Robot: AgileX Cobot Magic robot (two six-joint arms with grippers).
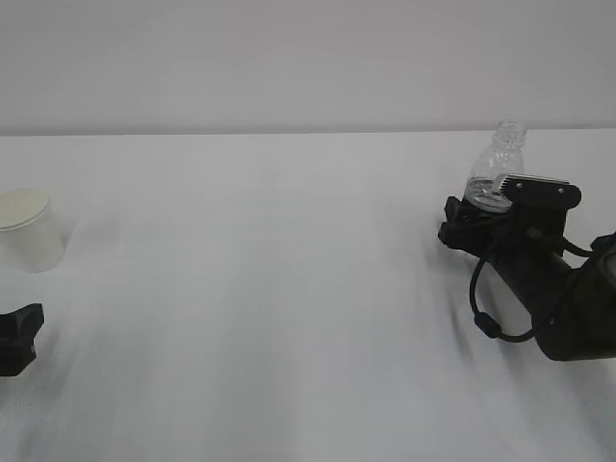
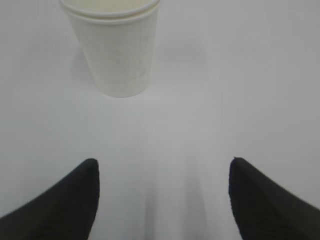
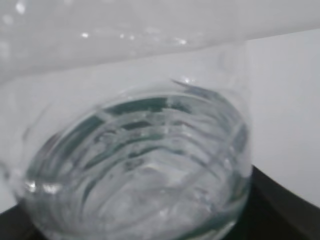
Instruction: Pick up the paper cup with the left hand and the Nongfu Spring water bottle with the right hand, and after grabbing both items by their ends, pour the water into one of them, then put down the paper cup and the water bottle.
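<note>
The cup (image 2: 117, 47) stands upright at the far left of the bench (image 1: 289, 289), a bit ahead of the left fingers (image 2: 75, 205), which are wide w/ nothing in them. Go straight in, slow. The right fingers (image 1: 460, 219) are around the bottle (image 1: 499, 164) low down; can't tell if they squeeze yet. Keep it upright, no tipping.

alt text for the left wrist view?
A white paper cup stands upright on a white table, ahead of the left gripper and slightly to the left of its centre line. The two black fingertips sit wide apart at the bottom of the picture, holding nothing.
</note>
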